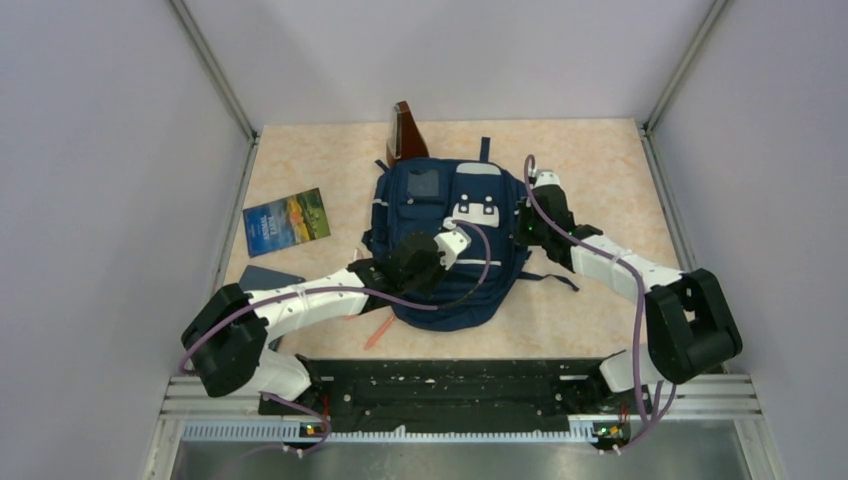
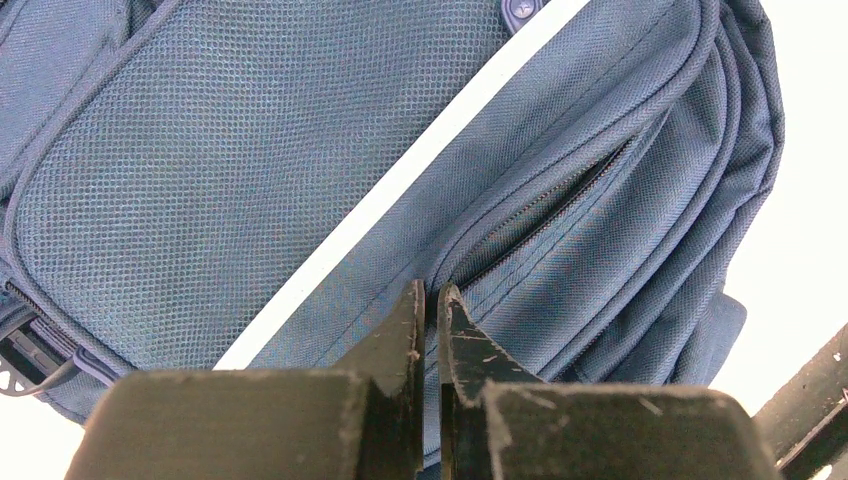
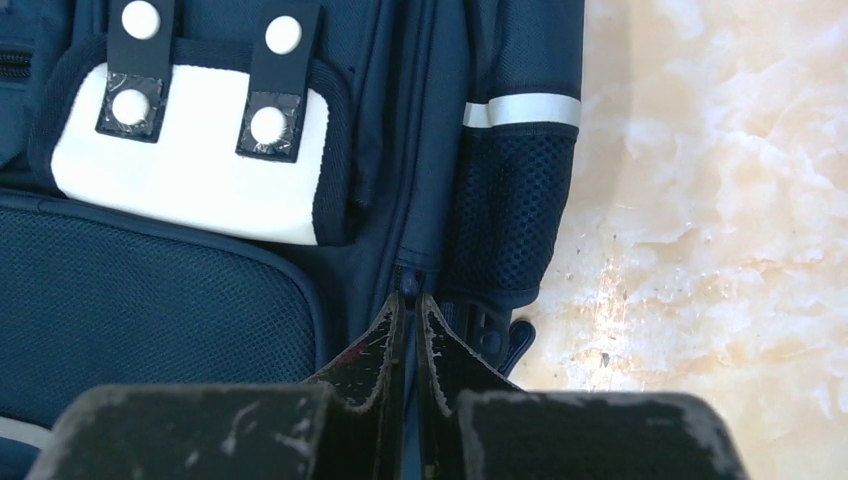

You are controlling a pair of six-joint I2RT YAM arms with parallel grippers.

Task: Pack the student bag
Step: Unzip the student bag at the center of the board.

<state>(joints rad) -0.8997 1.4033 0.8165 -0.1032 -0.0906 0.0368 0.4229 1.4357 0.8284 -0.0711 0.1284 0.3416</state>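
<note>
Lying flat near the middle of the tabletop [image 1: 600, 170], front side up, the student bag [image 1: 410, 200] is by far the biggest thing in view. Its pockets look closed from above, so what it holds cannot be seen.

The left fingers [image 2: 400, 345] are pressed together with only a thin slit between them. Their tips rest on the bag's lower front, right where a zip [image 2: 540, 215] runs along a side seam, its teeth showing as a dark line. Whether they nip a zip pull or a fold of cloth, I cannot tell. A pale stripe [image 2: 400, 190] crosses the fabric just beside them.

The right fingers [image 3: 375, 350] are also squeezed together. Their tips touch a zip seam on the bag's right edge, between a white-flapped front pocket [image 3: 190, 190] with two snap straps and a mesh side pocket [image 3: 510, 210]. What, if anything, they grip is hidden.

On the tabletop left of the bag lies a book [image 1: 287, 221] with a landscape cover. Nearer the arms sits a dark slate book [image 1: 268, 277], partly under the left arm. An orange pen [image 1: 378, 334] lies by the bag's near edge. A brown upright object [image 1: 405, 130] stands just behind the bag.
</note>
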